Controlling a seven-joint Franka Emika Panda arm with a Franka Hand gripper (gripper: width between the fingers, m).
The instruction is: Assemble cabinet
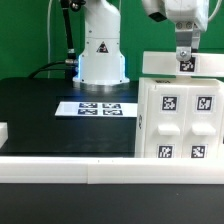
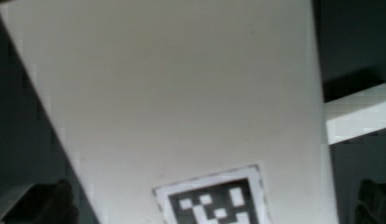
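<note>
Black table [image 1: 40, 110] carries the cabinet [image 1: 180, 120] near the marker board [image 1: 95, 107], seemingly mostly built; jaws meet its top panel [image 1: 160, 65], open, not clenched.

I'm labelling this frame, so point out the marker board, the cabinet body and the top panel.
marker board [image 1: 97, 108], exterior view, its centre.
cabinet body [image 1: 185, 126], exterior view, front face.
top panel [image 1: 185, 64], exterior view, between fingertips.

The black tabletop [image 1: 40, 110] lies open on the exterior view's left; the cabinet body [image 1: 180, 120] blocks the right, with the flat marker board [image 1: 100, 108] between.
</note>
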